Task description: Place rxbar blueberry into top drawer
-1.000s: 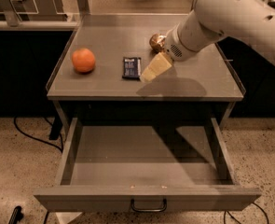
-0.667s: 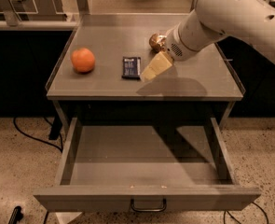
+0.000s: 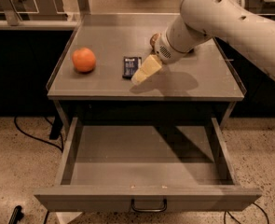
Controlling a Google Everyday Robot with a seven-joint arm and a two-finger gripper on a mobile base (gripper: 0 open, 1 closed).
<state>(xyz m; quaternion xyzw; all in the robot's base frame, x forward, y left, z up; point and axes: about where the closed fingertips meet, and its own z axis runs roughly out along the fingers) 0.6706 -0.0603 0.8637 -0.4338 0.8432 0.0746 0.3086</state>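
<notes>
The rxbar blueberry (image 3: 131,66), a small flat dark navy bar, lies on the grey tabletop near its front edge. My gripper (image 3: 141,75) hangs just right of the bar, its pale fingers pointing down-left over the bar's right side. The top drawer (image 3: 146,164) stands pulled out below the tabletop, with nothing in it and a small dark handle (image 3: 148,206) on its front panel.
An orange (image 3: 84,59) sits on the tabletop (image 3: 197,78) left of the bar. A shiny brown-gold can (image 3: 154,40) stands behind my arm, partly hidden. My white arm (image 3: 221,17) reaches in from the upper right. Cables lie on the speckled floor at the left.
My gripper has shifted slightly down and left toward the bar. Bar, orange and drawer have not moved.
</notes>
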